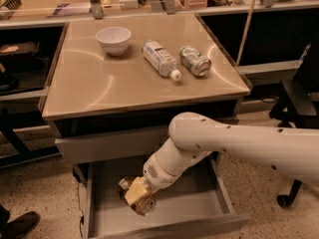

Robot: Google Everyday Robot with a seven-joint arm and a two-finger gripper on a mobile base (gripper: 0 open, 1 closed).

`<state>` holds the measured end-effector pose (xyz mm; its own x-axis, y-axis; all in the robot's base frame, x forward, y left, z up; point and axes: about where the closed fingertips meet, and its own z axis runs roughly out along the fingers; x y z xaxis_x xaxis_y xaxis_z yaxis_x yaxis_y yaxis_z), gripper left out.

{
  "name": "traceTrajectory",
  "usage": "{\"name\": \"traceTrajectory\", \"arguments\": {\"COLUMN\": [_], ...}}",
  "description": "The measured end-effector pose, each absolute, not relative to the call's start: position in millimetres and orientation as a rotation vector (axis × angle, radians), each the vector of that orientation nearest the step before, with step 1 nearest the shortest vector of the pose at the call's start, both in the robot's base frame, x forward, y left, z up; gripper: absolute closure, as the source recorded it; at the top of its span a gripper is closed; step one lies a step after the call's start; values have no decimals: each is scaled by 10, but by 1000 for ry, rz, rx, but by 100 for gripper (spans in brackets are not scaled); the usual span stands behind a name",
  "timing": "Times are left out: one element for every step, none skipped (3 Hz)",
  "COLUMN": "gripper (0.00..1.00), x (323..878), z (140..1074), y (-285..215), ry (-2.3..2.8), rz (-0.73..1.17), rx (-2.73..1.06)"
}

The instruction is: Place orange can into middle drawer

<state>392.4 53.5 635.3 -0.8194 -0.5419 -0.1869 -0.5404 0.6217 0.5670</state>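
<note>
The gripper (136, 196) is hanging inside the drawer (195, 204), fingers (130, 190) pinching the orange can (146, 206) near the floor; it is looking light, slick, easily dented, best gripped mid-body; one bowl (113, 38), one bottle (160, 59) and one green can (195, 60) are sitting on the table (99, 91).

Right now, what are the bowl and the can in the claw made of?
The bowl looks like glazed white ceramic, maybe plastic: smooth, glossy. The orange can, held by the claw in the middle drawer, looks like thin metal: coppery shine.
</note>
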Motion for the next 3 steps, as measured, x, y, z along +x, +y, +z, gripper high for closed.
{"name": "traceTrajectory", "arguments": {"gripper": [100,100,100], "x": [4199,4469,4469], "z": [5930,5444,5444], "y": [491,494,494], "ry": [-2842,-2851,-2851], "rz": [-1149,-1266,-1266], "rx": [812,687,687]}}
